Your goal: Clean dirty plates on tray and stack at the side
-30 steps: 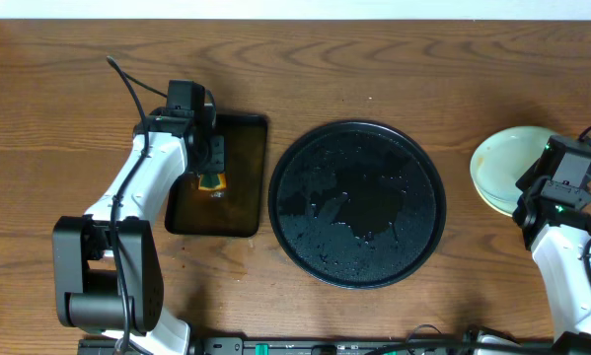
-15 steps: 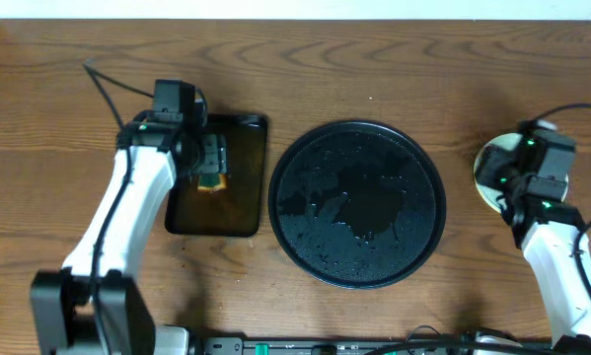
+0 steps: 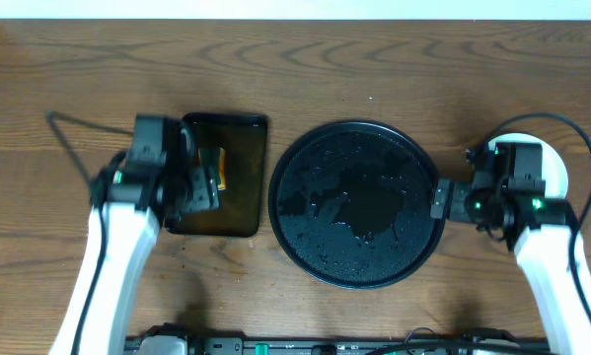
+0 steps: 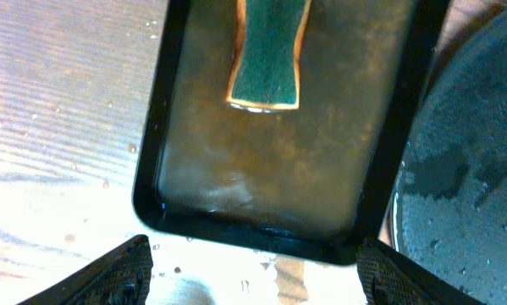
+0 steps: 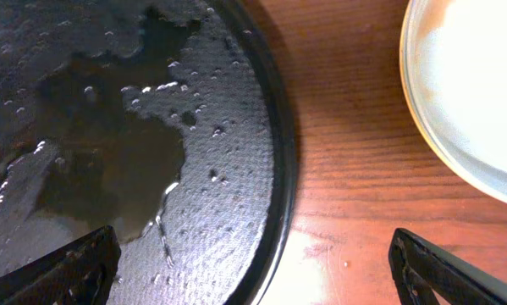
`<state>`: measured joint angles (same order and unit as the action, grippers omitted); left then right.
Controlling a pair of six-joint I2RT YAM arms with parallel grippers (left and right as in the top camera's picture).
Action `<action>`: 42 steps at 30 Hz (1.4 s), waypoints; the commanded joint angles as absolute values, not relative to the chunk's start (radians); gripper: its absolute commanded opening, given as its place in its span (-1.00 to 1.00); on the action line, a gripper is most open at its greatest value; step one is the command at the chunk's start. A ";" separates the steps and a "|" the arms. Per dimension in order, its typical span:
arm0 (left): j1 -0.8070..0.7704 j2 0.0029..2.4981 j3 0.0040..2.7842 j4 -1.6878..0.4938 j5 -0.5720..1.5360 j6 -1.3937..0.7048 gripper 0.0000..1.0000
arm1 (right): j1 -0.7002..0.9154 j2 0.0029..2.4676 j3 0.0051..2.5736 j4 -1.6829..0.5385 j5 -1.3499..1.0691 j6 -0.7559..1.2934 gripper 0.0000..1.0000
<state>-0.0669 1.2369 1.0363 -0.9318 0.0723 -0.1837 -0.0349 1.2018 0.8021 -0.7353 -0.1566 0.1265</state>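
The round black tray (image 3: 359,202) lies mid-table, wet, with no plate on it. The plates (image 3: 554,168) sit as a pale stack on the bare wood to its right, partly hidden under my right arm. One pale rim (image 5: 469,93) shows in the right wrist view. My right gripper (image 3: 453,194) (image 5: 261,275) is open and straddles the tray's right rim (image 5: 280,169), holding nothing. My left gripper (image 3: 198,189) (image 4: 257,284) is open and empty just off the near end of the small rectangular tray (image 4: 164,144).
A green and orange sponge (image 3: 213,168) (image 4: 267,59) lies in the small rectangular tray (image 3: 246,202), which holds brownish water. Water drops dot the wood beside it. The round tray's edge (image 4: 477,169) is close on the right of that tray.
Both grippers have opened. The left let go of the sponge and drew back towards the near end of the rectangular tray. The right swung left off the plates to the round tray's rim.
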 commanded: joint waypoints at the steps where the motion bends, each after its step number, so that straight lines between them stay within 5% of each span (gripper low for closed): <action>1: -0.064 1.039 0.913 -0.897 0.070 -0.175 0.55 | 0.011 1.023 0.727 -0.706 -0.105 0.114 0.98; 13: -0.064 0.558 0.770 -0.855 0.068 -0.178 0.56 | 0.031 0.645 0.626 -0.728 -0.030 0.133 0.98; 33: -0.064 0.546 0.770 -0.862 0.068 -0.178 0.56 | 0.031 0.646 0.626 -0.759 -0.030 0.133 0.98; 42: -0.064 0.546 0.770 -0.862 0.068 -0.178 0.56 | 0.031 0.450 0.580 -0.683 -0.015 0.130 0.99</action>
